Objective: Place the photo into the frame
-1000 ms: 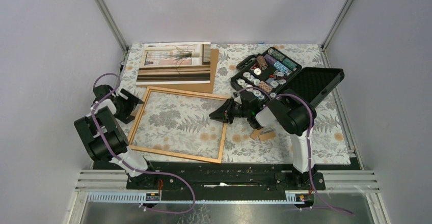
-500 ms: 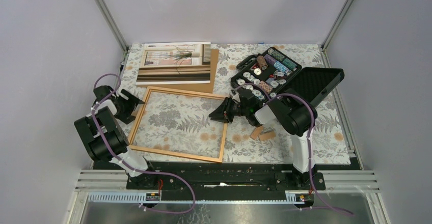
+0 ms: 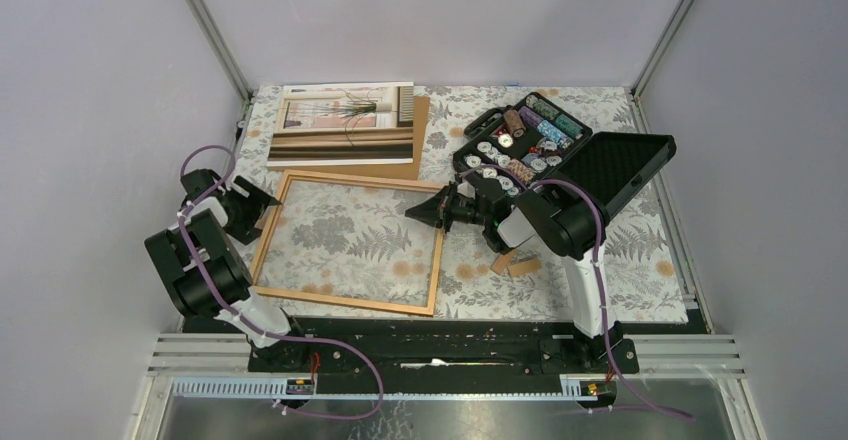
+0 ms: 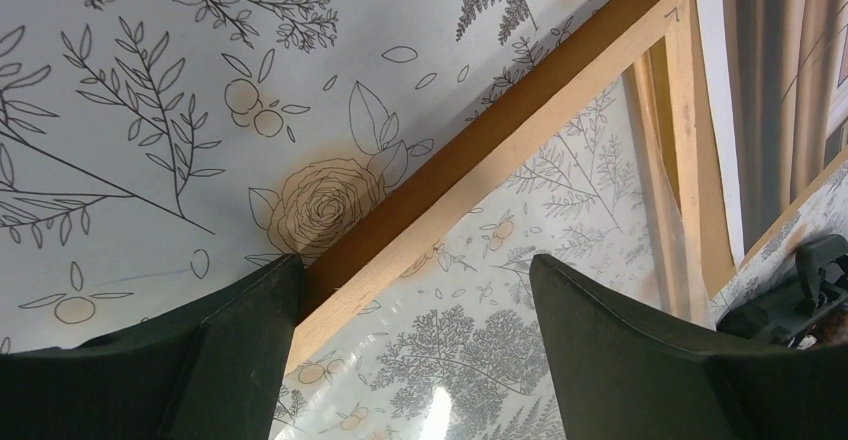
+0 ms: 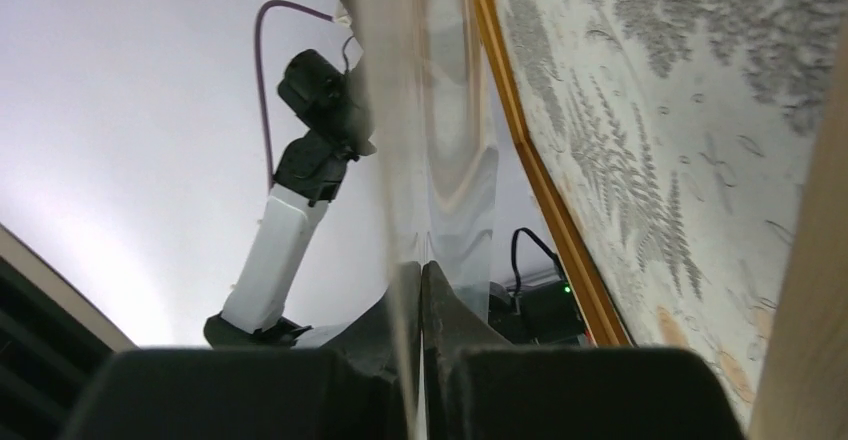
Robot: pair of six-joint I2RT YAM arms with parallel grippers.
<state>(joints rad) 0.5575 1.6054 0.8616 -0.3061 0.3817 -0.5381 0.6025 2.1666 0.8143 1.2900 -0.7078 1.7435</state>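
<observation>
The frame (image 3: 440, 260) lies flat on the near-left part of the counter (image 3: 640, 260). The photo (image 3: 345, 125) rests face up on a brown board (image 3: 420, 140) by the far edge, just beyond the frame. The left tool (image 4: 415, 280) stands wide open astride the frame's left rail. The right tool (image 5: 420, 280), at the frame's far right corner, is pinched closed on the edge of a clear sheet (image 5: 440, 140).
</observation>
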